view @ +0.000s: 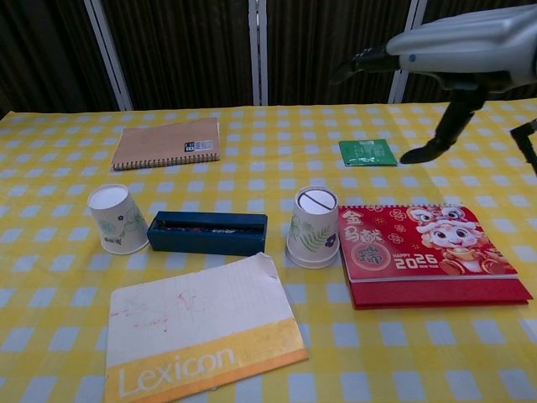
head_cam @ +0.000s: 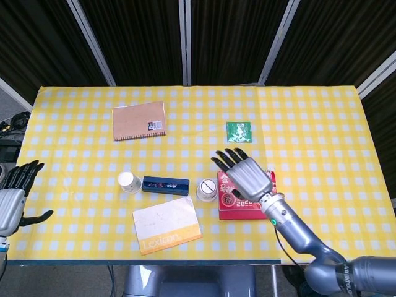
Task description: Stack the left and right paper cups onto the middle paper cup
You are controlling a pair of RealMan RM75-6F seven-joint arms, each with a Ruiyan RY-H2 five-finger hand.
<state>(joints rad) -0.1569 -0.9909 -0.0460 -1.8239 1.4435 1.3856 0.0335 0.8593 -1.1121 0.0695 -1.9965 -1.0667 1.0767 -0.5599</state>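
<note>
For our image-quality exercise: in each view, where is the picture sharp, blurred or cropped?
Chest view: stacked cups and calendar sharp; right robot hand cropped at the frame's edge. Head view: evenly lit, table sharp; left robot hand cut by the left edge.

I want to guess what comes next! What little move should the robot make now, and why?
Probably the left hand, open at the table edge, should reach toward the lone upside-down white paper cup beside the dark blue box. The right hand is open above the finished cup stack.
</note>
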